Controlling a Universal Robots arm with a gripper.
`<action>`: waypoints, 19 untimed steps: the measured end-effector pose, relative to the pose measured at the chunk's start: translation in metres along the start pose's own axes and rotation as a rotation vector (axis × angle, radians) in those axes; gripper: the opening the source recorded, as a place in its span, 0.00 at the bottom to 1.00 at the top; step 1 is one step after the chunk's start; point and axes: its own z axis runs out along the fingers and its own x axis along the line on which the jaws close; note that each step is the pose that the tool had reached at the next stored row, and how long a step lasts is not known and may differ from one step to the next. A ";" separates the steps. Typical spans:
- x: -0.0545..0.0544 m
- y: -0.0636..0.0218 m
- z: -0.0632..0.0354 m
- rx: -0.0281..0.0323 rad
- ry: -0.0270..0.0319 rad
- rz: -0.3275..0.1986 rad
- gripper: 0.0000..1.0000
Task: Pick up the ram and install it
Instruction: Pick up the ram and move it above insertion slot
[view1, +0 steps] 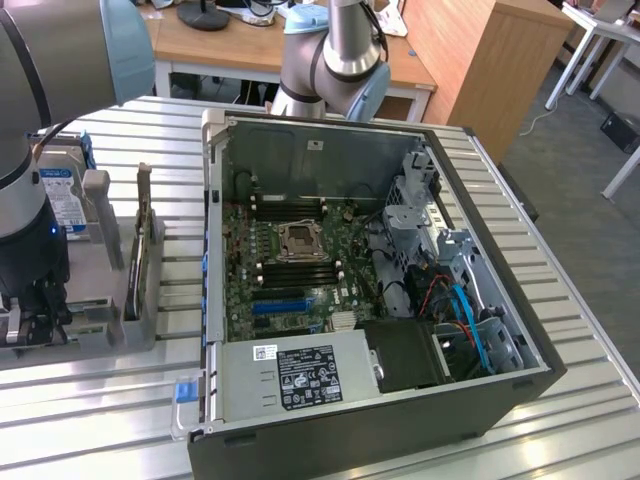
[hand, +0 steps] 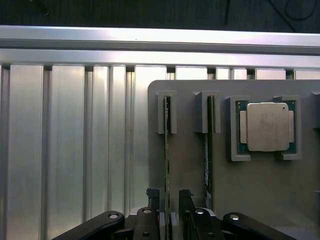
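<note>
Slatted bench, with the holder at nine o'clock of the case in the exterior view.
Your gripper sits open astride the ram, which stands on edge in the holder. It looks light, stiff and brittle, so pinch its flat faces mid-length, gently.

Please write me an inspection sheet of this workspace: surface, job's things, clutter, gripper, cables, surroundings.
Surface: ribbed metal table, carrying a grey holder and the case.
Job's things: ram stick on edge in the holder; computer case open, board exposed.
Clutter: second ram stick, processor, hard drive.
Gripper: gripper open, fingers either side of the ram stick.
Cables: blue and orange cables inside the case.
Surroundings: wooden desk, wooden cabinet.
</note>
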 end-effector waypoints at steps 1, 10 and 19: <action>0.000 -0.0001 0.0001 0.0002 -0.0001 0.000 0.30; 0.000 -0.0022 0.0001 0.0000 0.0001 -0.008 0.30; 0.000 -0.0023 0.0030 0.0001 0.0001 -0.008 0.21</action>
